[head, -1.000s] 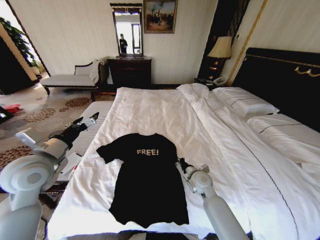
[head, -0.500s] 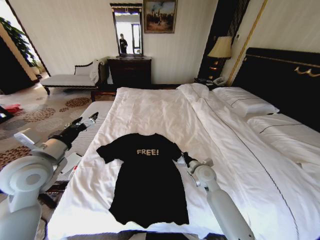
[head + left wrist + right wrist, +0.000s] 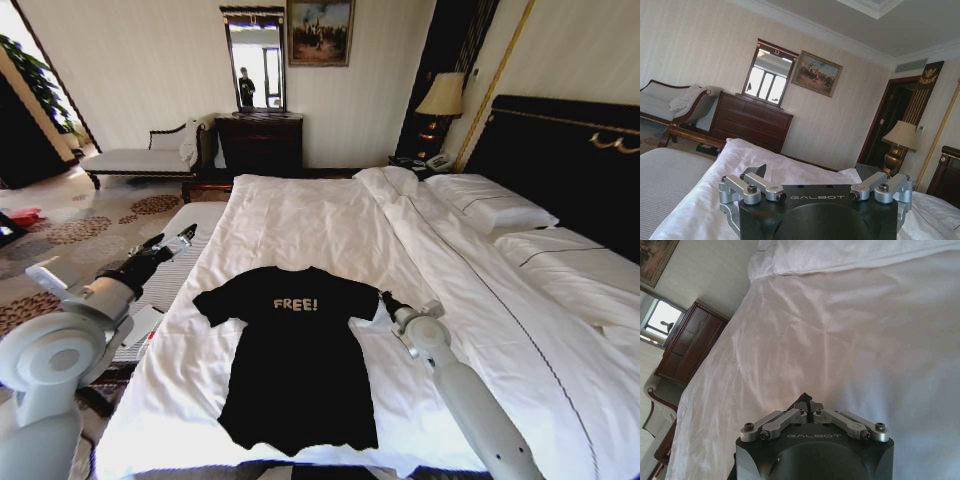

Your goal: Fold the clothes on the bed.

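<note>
Black T-shirt lies flat, unfolded, on the bed. Right gripper, fingers closed on the shirt's sleeve, pulls it outward; left gripper, spread open, hovers off-bed.

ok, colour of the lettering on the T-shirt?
Beige "FREE!" lettering on the black T-shirt, clearest in the head view.
</note>
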Controlling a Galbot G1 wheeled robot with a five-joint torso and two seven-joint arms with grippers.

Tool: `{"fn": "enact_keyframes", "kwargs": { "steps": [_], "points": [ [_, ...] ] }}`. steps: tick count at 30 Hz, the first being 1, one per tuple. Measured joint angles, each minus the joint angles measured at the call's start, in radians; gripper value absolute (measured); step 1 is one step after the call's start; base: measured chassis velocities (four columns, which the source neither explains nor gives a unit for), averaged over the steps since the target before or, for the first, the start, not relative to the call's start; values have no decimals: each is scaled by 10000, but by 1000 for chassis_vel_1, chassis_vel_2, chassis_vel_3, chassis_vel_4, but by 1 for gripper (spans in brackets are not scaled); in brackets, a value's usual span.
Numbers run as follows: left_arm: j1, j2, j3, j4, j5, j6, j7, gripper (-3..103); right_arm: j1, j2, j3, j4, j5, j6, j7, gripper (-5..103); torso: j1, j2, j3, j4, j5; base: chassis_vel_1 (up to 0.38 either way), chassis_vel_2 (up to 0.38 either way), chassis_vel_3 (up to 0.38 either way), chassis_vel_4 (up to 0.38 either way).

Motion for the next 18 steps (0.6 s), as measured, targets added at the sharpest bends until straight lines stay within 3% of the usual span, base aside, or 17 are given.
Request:
{"fn": "enact_keyframes", "kwargs": {
  "steps": [11,15,16,18],
  "points": [
    [16,-27,-11,4,5,0,2,100,937,-292,-1001,-1080,-704,-270,-192,-2,1,0,0,2,-1,0,0,0,0],
    [26,-58,-9,50,44,0,3,100,942,-281,-999,-1404,-953,-282,-277,5,0,0,0,1,-1,0,0,0,0],
    [29,-76,3,67,66,0,3,100,942,-281,-986,-1486,-1023,-281,-290,12,0,0,0,1,-1,0,0,0,0],
    [34,-99,22,75,93,0,3,100,942,-284,-971,-1535,-1077,-281,-294,9,0,0,0,0,-1,0,0,0,0]
  ]
}}
